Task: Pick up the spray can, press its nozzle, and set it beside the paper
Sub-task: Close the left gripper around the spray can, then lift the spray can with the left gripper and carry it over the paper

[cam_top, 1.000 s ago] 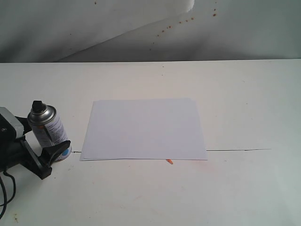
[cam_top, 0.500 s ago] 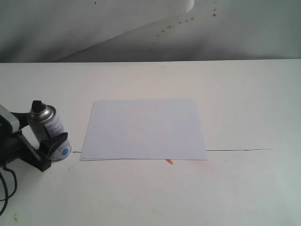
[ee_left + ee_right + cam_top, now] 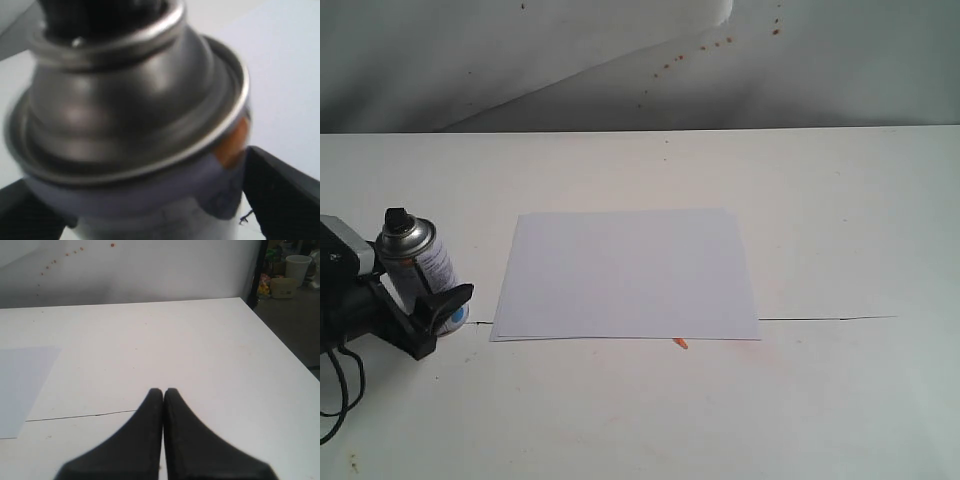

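My left hand (image 3: 432, 295) grasping the spray can (image 3: 415, 262).
The can is near the paper (image 3: 625, 275) on the desk (image 3: 820, 400); my right hand (image 3: 163, 392) is clenched.

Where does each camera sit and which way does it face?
Exterior: raised before the table, facing the back wall across the paper; left claw shows at left.
Left wrist: close above the spray can, looking down; both fingers flank it.
Right wrist: low over the table, facing the back wall; shut right claw shows.
Shared: exterior and right wrist both see the paper.

Nozzle (image 3: 100, 12) cut off at picture edge (spray can (image 3: 130, 115) blurred).
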`<control>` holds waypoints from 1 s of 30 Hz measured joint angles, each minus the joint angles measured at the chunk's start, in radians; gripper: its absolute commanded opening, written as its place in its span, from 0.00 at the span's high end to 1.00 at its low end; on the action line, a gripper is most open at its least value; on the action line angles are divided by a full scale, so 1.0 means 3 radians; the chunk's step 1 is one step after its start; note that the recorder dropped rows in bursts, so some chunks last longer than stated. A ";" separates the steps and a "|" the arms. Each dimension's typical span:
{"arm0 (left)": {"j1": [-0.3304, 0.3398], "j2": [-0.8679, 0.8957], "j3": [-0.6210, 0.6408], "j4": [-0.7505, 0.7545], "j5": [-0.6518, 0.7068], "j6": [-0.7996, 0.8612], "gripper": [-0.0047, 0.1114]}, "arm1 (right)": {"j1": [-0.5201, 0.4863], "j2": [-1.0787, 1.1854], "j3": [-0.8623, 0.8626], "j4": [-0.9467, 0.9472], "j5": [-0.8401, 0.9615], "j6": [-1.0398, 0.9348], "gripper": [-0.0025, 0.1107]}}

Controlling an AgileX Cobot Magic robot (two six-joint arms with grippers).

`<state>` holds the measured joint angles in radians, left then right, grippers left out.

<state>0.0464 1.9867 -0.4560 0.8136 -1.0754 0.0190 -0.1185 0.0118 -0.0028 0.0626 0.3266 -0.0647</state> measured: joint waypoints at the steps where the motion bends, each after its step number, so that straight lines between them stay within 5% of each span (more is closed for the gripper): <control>1: 0.0000 0.0033 0.0000 0.0013 -0.0038 -0.0005 0.26 | 0.0000 0.0000 0.0000 0.0000 0.0000 0.0000 0.98; 11: 0.0000 0.0082 0.0000 -0.0021 -0.0213 -0.0026 0.43 | 0.0000 0.0000 0.0000 0.0000 0.0000 0.0000 0.98; 20: 0.0000 0.0082 0.0000 -0.0019 -0.0221 -0.0287 0.96 | 0.0000 0.0000 0.0000 0.0000 0.0000 0.0000 0.98; 30: 0.0000 0.0109 0.0000 0.0042 -0.0284 -0.0580 0.96 | 0.0000 0.0000 0.0000 0.0000 0.0000 0.0000 0.98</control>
<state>0.0464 2.0196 -0.4560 0.8262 -1.1607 -0.1550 -0.1185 0.0118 -0.0028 0.0626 0.3266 -0.0647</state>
